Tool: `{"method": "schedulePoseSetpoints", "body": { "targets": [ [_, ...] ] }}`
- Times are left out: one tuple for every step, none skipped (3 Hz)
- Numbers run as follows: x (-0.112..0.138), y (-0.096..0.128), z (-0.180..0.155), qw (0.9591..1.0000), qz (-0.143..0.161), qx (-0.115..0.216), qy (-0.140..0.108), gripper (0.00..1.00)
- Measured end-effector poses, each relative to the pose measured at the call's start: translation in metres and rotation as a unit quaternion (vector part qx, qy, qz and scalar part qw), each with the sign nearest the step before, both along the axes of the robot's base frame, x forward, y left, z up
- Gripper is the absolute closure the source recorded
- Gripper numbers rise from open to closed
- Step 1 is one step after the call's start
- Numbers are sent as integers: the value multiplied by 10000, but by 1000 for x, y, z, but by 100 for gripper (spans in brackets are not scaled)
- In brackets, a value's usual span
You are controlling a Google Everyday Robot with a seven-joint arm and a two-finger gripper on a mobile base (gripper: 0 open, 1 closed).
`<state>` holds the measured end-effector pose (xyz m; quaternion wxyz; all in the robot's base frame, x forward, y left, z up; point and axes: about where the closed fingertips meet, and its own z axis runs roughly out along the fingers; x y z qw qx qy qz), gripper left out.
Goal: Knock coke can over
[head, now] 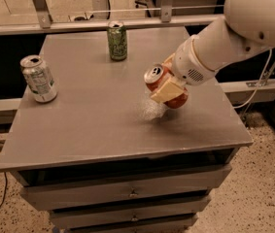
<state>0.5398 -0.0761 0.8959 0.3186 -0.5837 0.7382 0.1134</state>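
The coke can [155, 75], red-orange with a silver top, is tilted with its top pointing up and to the left, at the right middle of the grey table [93, 130]. My gripper [167, 80] is shut on the coke can. One cream finger [168, 91] lies across the can's front side. The white arm comes in from the upper right. The can's lower end [178, 101] is just above or at the tabletop; I cannot tell whether it touches.
A green can [117, 41] stands upright at the table's back middle. A silver-white can [39, 78] with green markings stands at the left edge. A pale patch [151, 111] shows on the tabletop under the coke can. Drawers are below the front edge.
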Motion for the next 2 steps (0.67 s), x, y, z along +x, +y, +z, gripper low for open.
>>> {"method": "schedulePoseSetpoints", "body": {
  "targets": [
    [15,-14,-13,9962,142,-854,11,100],
    [18,-6,-26,9915,336,-1254,106,83]
  ]
}}
